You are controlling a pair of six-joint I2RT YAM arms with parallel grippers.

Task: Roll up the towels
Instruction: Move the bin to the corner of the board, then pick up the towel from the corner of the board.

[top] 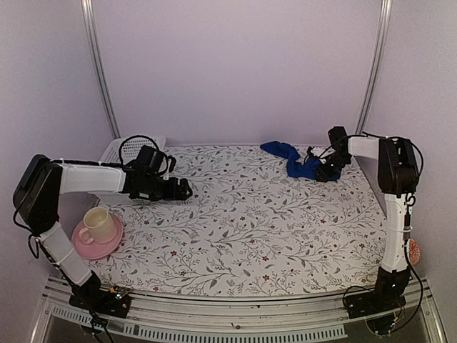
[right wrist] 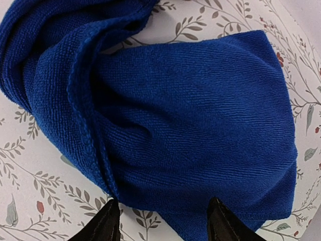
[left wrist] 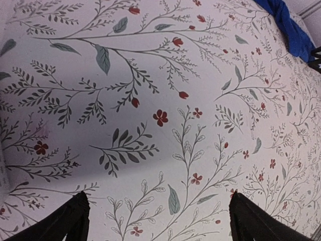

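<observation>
Hovering at the blue towel, bunched at 1 o'clock on the table, right gripper has fingers apart, nothing pinched; left gripper spread wide, empty, at 9 o'clock. Towel looks limp, light; pinch a hemmed corner. Cup at 8, basket at 10, neither blocking. Green towel not seen

Soft even light — slight wrist-view distortion

Bare tablecloth mid-table, cup, saucer, basket at left, blue towel far right
</observation>
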